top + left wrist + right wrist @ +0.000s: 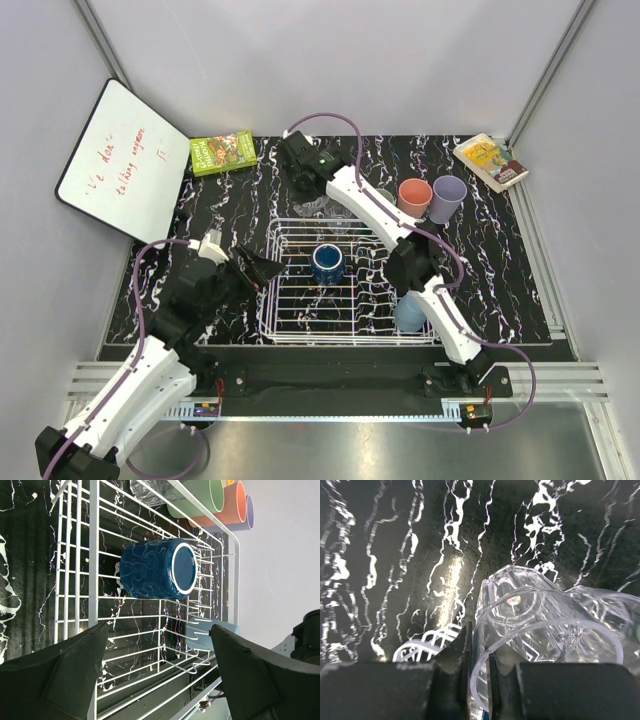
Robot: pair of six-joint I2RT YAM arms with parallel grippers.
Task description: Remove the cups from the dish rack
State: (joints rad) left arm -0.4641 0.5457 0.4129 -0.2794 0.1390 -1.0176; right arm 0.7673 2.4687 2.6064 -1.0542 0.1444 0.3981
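Clear glass [520,605], rim pinched in right pincer [479,652]

The left gripper [159,680] gaped wide, the dark blue cup [155,570] at its twelve o'clock in the dish rack [95,555], a light blue-grey cup [210,636] at that cup's five.

My left arm [150,372] reaches in low, left gripper [159,630] spread wide. My right arm [372,208] stretches far forward and leftward, right gripper [478,655] pinched on a glass [535,625] rim.
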